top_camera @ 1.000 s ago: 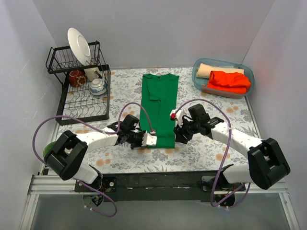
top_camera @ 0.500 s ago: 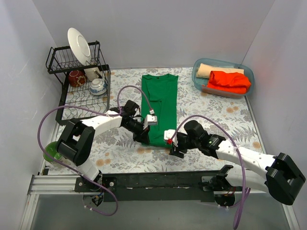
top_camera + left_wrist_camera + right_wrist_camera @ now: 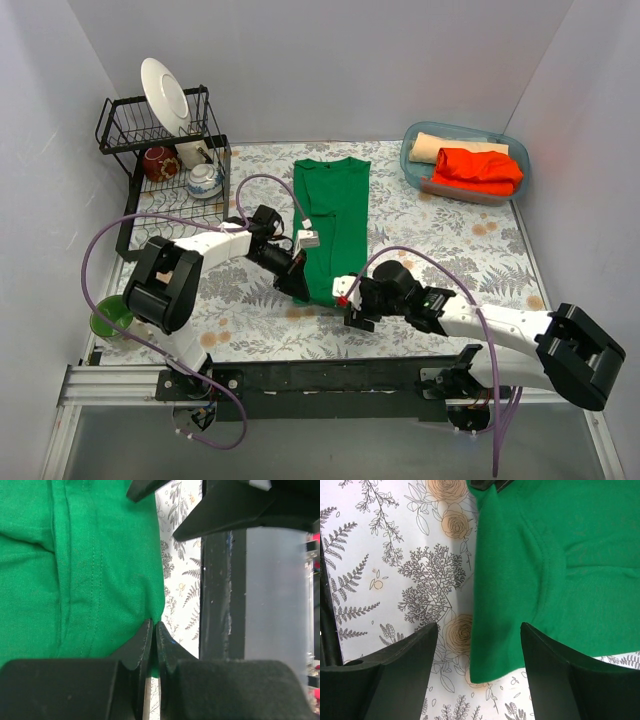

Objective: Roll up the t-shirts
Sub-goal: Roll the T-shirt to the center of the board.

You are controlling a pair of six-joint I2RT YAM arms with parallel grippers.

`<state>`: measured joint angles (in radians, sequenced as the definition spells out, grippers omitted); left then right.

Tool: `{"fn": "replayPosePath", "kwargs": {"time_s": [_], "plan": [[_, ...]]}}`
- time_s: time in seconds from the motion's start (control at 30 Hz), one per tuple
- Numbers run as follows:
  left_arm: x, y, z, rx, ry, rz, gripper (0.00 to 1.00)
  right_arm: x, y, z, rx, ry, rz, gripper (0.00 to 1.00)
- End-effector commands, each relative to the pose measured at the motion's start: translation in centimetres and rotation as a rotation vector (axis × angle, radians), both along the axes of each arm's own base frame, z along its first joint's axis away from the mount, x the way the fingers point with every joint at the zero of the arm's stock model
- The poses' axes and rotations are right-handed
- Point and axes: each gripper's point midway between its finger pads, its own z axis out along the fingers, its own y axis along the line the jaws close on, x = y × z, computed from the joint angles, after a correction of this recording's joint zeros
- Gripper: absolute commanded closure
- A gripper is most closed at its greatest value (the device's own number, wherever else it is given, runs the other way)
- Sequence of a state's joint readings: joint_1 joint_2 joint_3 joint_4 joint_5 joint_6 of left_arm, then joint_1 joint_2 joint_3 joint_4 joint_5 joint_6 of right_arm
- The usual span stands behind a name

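The emerald green t-shirt (image 3: pixel 333 215) lies folded into a long strip on the flowered table, collar at the far end. My left gripper (image 3: pixel 300 287) is shut on its near left corner; in the left wrist view the jaws (image 3: pixel 155 630) pinch a bit of green cloth (image 3: pixel 75 570). My right gripper (image 3: pixel 348 303) is open at the near right corner. In the right wrist view the gripper (image 3: pixel 479 626) straddles the corner of the shirt (image 3: pixel 545 555) without touching it. The orange-red t-shirt (image 3: pixel 478 168) and the pale tan t-shirt (image 3: pixel 445 148) lie rolled in a bin.
A clear blue bin (image 3: pixel 414 172) holds the two rolled shirts at the back right. A black dish rack (image 3: pixel 170 205) with a white plate (image 3: pixel 165 95), a mug and a bowl stands at the back left. A green cup (image 3: pixel 110 318) sits at the near left edge.
My right gripper moved from the shirt's right edge toward me and left, to its near right corner. My left gripper rose and turned while holding the near left corner; the shirt's near end looks narrower.
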<state>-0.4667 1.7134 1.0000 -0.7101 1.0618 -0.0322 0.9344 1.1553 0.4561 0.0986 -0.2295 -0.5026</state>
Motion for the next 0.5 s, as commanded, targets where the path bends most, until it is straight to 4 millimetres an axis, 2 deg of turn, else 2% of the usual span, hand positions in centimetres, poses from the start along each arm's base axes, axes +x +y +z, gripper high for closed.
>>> {"fn": "replayPosePath", "kwargs": {"time_s": [0.0, 0.2, 0.27, 0.3, 0.37, 0.4, 0.43, 0.47], "plan": [[0.3, -0.7, 2.2, -0.075, 0.048, 0.006, 1.0, 0.6, 1.5, 0.4, 0.051, -0.064, 0.011, 0.24], [0.1, -0.3, 2.2, -0.076, 0.065, 0.002, 1.0, 3.1, 1.2, -0.5, 0.015, -0.152, -0.08, 0.26], [0.0, -0.1, 2.0, -0.068, 0.06, 0.003, 1.0, 4.1, 1.4, -0.2, 0.018, -0.195, -0.1, 0.34], [-0.2, 0.1, 1.9, -0.068, 0.041, -0.009, 1.0, 4.3, 1.3, -0.6, 0.001, -0.199, -0.106, 0.47], [-0.1, 0.4, 1.6, -0.055, 0.022, -0.011, 1.0, 4.7, 1.4, -0.6, -0.014, -0.22, -0.1, 0.66], [-0.2, 0.6, 1.5, -0.05, 0.015, -0.012, 0.99, 4.8, 1.4, -0.7, -0.024, -0.223, -0.094, 0.83], [-0.2, 0.7, 1.5, -0.045, -0.004, -0.012, 0.92, 4.4, 1.3, -0.9, -0.035, -0.209, -0.076, 0.9], [0.5, 0.9, 1.2, -0.029, -0.049, 0.004, 0.73, 4.4, 1.5, -0.7, -0.04, -0.206, -0.067, 0.94]]}}
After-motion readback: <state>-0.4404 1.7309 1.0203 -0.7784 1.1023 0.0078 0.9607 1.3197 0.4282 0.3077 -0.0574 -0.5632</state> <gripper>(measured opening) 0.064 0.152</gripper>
